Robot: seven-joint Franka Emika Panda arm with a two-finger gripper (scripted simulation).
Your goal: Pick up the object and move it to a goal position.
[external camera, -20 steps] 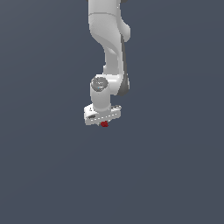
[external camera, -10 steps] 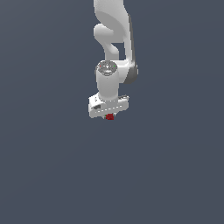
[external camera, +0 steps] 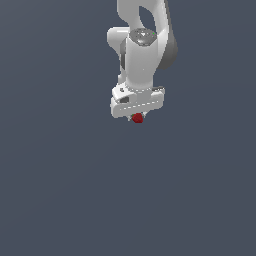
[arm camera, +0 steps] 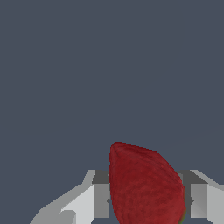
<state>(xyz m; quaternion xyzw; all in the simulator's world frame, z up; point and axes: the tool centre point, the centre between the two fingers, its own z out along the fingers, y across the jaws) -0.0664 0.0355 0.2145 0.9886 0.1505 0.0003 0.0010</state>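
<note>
The object (arm camera: 144,186), a small dark-red strawberry-shaped lump, sits clamped in my hand (external camera: 137,116), with a grey finger (arm camera: 101,199) against each flank and its narrow end pointing away from the palm. In the exterior view most of the red lump (external camera: 137,118) shows, peeking out directly under the white body of my hand, so its long axis seems to run along my own approach line, downward from the wrist. My hand is closed onto it, the fingers as near together as the lump allows. Nothing of the plain grey worktop (external camera: 60,200) touches it, as far as I can tell, and I see no goal marker, so I cannot tell which way the carry must go.
</note>
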